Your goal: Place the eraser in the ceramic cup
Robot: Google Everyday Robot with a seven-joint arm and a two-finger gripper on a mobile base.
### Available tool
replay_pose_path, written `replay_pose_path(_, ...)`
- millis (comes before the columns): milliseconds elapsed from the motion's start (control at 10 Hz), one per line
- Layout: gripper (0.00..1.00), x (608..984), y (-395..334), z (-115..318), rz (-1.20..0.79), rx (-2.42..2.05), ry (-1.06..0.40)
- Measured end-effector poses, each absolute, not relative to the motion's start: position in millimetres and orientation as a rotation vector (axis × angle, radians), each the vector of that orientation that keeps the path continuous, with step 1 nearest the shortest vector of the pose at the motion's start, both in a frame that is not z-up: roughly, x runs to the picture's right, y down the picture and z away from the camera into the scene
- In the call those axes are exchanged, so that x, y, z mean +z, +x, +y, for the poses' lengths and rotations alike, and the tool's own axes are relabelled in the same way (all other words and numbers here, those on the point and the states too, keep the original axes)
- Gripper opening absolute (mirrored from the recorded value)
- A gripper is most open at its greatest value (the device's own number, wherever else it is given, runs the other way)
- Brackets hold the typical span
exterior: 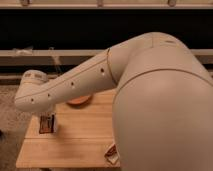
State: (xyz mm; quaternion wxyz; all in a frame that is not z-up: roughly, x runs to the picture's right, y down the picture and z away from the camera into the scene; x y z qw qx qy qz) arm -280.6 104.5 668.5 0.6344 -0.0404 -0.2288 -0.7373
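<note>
From where I stand the big cream-coloured plastic arm [80, 82] fills most of the view. It reaches from the bulky shoulder on the right across to the far left corner of the pale wooden worktop [75, 145]. The end effector [48, 120] hangs straight down under the rounded wrist at that left end. The flat dark bar of an eraser with orange-red markings [46, 125] sits upright right below it, over the left part of the worktop. A flat bar would hardly stand on end unaided, so I take the end effector to be clamped on the eraser, gripping its upper part so that the long side points down. Much of the tool is tucked behind the wrist, though, and I cannot make out the grip itself. Holding the bar vertical makes sense, since a narrow end goes into a small mouth far more easily than a broad face would. I cannot pick out the small white ceramic cup with any certainty. A pale sliver just beside the eraser could be its wall or part of the tool, and the forearm covers the spot behind it. The wide orange bowl [79, 101] peeps out from under the forearm towards the back, near the eraser but apart from it. A small red-and-white packet [112, 153] lies at the front edge, well away and no part of this job. The drop itself does not look done.
</note>
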Motion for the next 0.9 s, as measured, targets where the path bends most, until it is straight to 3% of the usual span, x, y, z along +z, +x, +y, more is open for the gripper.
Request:
replay_pose_path(500,0.01,708.7,-307.6,67.7,-0.486,-1.687,0.007)
replay_pose_path(600,0.05,713.2,-308.4,66.2,-0.483,-1.686,0.015)
replay_pose_path(900,0.35,725.8,-299.0,63.9,-0.454,-1.669,0.037)
